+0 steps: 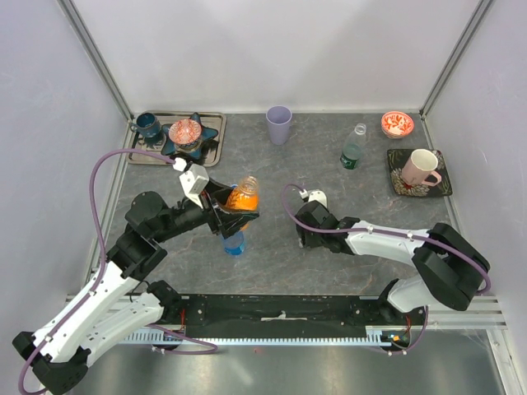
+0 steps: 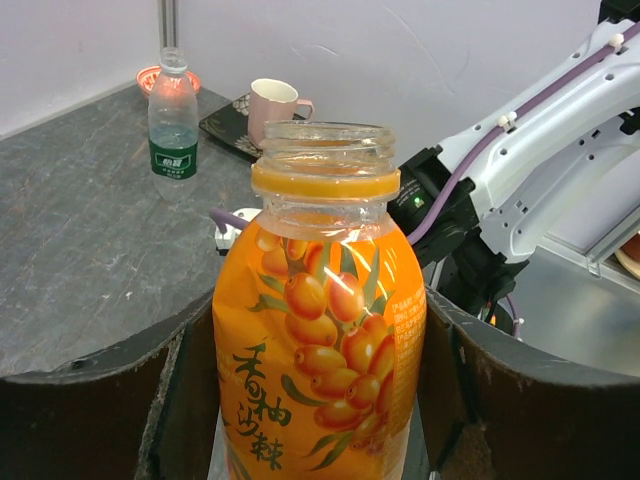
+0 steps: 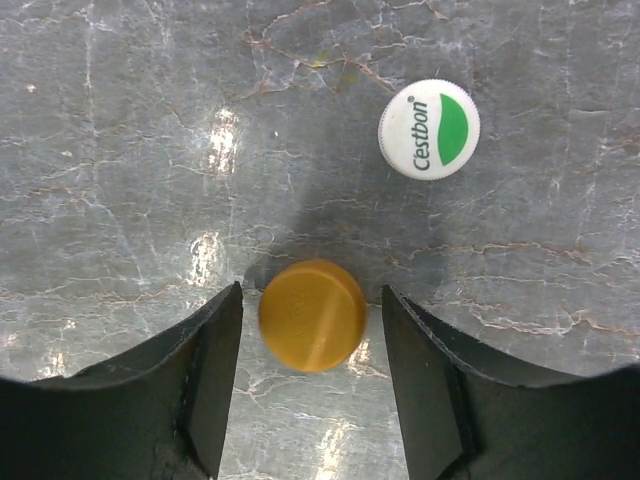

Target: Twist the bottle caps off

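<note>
Though open, right tool (image 3: 310, 300) astride cap (image 3: 312, 318)

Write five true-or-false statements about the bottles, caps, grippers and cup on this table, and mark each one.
1. The orange bottle has its cap screwed on. False: its neck is open, with no cap on it.
2. The left gripper is shut on the orange bottle. True.
3. The orange cap lies between the open fingers of the right gripper. True: there is a gap on each side.
4. The white-and-green cap is on a bottle. False: it lies loose on the table, apart from the orange cap.
5. The lilac cup lies on its side. False: it stands upright near the back wall.
</note>
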### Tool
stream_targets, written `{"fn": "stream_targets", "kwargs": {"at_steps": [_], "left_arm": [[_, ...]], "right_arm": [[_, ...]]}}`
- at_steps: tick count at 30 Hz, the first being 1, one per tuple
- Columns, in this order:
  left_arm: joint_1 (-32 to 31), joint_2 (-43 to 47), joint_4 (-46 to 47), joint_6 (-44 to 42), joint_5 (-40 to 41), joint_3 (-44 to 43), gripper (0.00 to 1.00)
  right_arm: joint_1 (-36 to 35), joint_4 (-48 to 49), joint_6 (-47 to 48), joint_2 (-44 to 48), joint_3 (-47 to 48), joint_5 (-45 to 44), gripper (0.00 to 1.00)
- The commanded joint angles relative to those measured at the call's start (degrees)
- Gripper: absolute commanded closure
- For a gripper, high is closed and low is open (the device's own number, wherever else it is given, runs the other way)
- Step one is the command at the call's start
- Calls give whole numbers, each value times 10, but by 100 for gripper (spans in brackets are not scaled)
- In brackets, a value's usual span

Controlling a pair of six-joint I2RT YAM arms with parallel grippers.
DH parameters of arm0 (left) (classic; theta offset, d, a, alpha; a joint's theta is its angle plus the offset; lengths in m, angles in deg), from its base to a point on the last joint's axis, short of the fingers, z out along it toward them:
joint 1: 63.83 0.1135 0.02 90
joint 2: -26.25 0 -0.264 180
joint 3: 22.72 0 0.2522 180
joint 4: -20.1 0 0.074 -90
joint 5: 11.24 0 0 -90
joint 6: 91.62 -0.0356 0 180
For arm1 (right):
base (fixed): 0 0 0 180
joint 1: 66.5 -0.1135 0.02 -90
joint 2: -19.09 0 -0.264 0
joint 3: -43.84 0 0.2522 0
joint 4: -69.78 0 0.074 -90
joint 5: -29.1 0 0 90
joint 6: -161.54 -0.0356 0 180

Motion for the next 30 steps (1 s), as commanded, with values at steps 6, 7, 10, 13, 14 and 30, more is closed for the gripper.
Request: {"fn": "stream_targets", "kwargs": {"at_steps": [6, 7, 10, 13, 14, 30], "left_arm": [[1, 5, 5, -21, 8, 5, 61], [1, 5, 4, -21, 10, 5, 61], [1, 4, 0, -26, 15, 0, 60], [1, -1, -3, -33, 18, -6, 60], [1, -7, -1, -35, 18, -8, 60], [-4, -177, 5, -65, -128, -108, 60]], "right_arm": [[-11, -43, -8, 42, 23, 7, 32], [-14, -60, -10, 68, 39, 6, 32], [-14, -121, -13, 137, 96, -23, 30], [-14, -209, 4, 183, 188, -79, 27], [-13, -229, 13, 190, 214, -92, 27], [-14, -145, 31, 248, 374, 187, 11]]}}
